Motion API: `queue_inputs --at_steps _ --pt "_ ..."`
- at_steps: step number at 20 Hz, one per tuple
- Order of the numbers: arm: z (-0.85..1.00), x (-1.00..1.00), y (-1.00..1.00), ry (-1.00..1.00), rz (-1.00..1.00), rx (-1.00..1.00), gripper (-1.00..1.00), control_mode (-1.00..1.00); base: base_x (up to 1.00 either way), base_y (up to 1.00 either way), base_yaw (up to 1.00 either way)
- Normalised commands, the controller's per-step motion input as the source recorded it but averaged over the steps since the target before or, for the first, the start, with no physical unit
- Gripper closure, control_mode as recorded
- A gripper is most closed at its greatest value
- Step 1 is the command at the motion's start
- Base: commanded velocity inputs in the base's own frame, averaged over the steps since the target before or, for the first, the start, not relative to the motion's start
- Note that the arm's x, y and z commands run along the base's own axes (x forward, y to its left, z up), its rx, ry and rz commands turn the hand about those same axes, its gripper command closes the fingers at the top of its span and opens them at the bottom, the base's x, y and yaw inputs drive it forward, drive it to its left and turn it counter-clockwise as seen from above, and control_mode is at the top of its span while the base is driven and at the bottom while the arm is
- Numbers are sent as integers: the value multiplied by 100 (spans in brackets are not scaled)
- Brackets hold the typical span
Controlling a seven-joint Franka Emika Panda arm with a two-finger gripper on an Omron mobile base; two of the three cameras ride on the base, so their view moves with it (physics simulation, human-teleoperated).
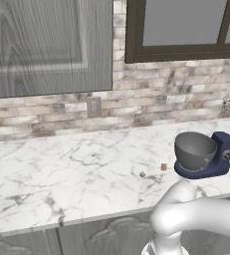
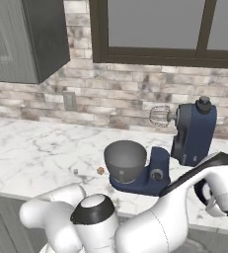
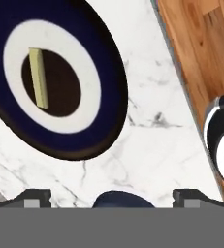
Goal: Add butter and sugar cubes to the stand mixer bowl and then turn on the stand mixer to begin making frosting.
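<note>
Marble surface (image 1: 61, 169) w/ tan & pale sugar cubes (image 1: 142, 174) lying centre-frame just left of stand mixer (image 1: 206, 157), both outside its bowl; end effector (image 3: 111, 196), tips apart & empty, looks at step one: next, reach for butter.

From my left base view, the stand mixer (image 1: 206, 159) sits on the counter (image 1: 61, 169) at about three o'clock, its bowl (image 1: 193, 151) on the base toward nine o'clock and its head tilted back toward the wall (image 1: 151, 99). A tan sugar cube lies on the counter just beside the mixer's base at its nine o'clock, and a pale sugar cube lies a little farther out the same way, apart from the tan one. An outlet (image 1: 93, 106) sits in the wall at eleven o'clock of those two, and a window (image 1: 186, 30) hangs above the mixer at twelve.
</note>
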Motion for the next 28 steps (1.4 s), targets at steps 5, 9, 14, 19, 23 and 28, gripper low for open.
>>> queue_inputs --at_steps 5,9,14,19,23,28 --pt "-29 22 -16 4 -4 4 -100 -100 0 0 0" --pt "-25 10 -20 0 -4 8 -100 -100 0 0 0" --pt "-11 17 -15 0 -3 7 -100 -100 0 0 0" --pt "-4 31 -16 1 -2 3 -100 -100 0 0 0" --pt "-13 29 -14 1 -2 0 -100 -100 0 0 0" --pt "-19 23 -16 2 -1 0 -100 -100 0 0 0"
